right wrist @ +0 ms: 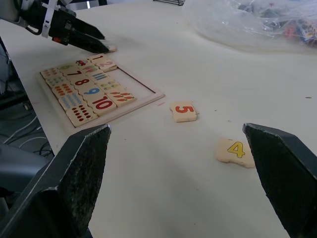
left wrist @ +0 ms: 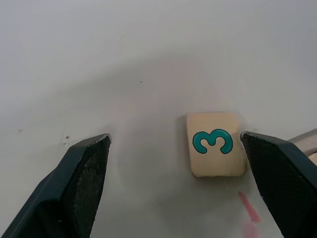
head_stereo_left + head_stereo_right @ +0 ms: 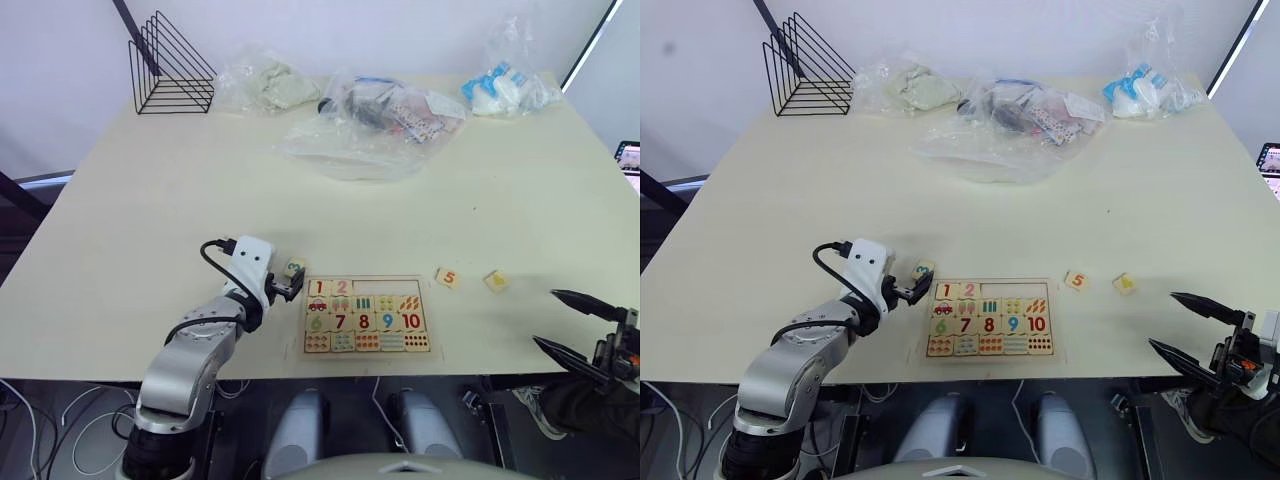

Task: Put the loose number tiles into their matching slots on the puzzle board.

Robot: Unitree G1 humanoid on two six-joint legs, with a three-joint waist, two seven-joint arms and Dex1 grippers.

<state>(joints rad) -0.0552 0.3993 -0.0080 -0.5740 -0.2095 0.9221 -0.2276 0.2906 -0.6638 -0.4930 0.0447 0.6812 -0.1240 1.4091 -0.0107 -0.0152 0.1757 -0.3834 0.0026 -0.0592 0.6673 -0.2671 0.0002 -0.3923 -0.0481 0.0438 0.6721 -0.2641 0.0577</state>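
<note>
Nearest you, your right gripper (image 3: 580, 325) hangs spread and empty off the table's (image 3: 150, 180) front right edge, so tiles 5 (image 1: 184, 110) and 4 (image 1: 236, 150) wait loose just ahead of it. Your left gripper (image 2: 176, 163) is parted around tile 3 (image 2: 214, 143), which lies flat just off the puzzle board's (image 3: 367, 315) left corner, lined up for a pinch. Plastic bags (image 3: 370, 115) sit well beyond.

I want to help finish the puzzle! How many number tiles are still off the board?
3. The pale-wood tile with a teal 3 lies between the left gripper's open fingers; the red 5 tile and yellow 4 tile lie right of the wooden puzzle board.
</note>
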